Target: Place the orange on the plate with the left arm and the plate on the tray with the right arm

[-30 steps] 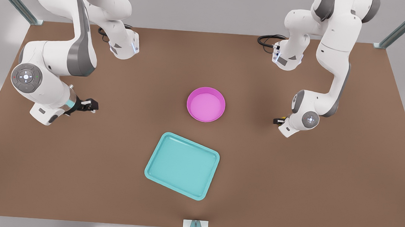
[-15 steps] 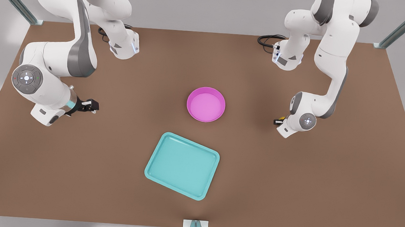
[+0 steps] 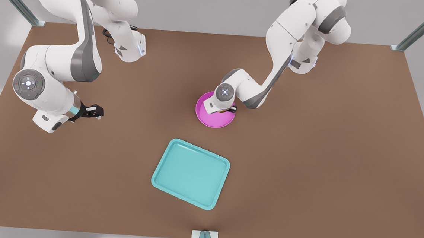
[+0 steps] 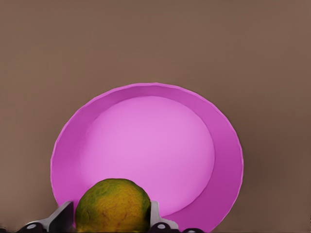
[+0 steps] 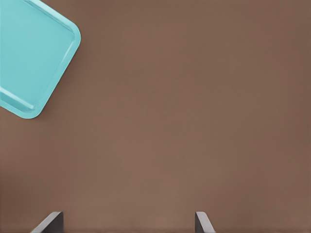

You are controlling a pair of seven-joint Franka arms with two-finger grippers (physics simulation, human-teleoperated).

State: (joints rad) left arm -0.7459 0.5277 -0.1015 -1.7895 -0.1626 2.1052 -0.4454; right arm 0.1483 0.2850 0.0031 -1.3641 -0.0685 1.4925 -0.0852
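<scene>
Brown tabletop (image 3: 305,177) carried the plate (image 3: 212,121) at centre and the tray (image 3: 191,174) at its 6 o'clock. Left gripper (image 4: 112,224) hung over the plate, clamped on the orange (image 4: 112,206), apparently unreleased. Right gripper (image 3: 92,111) waited at 9 o'clock, spread wide. Both placements remained.

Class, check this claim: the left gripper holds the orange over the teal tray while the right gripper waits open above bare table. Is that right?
Not quite. The left gripper holds the orange over the pink plate, as the left wrist view shows. The tray lies apart; the right gripper waits open.
</scene>
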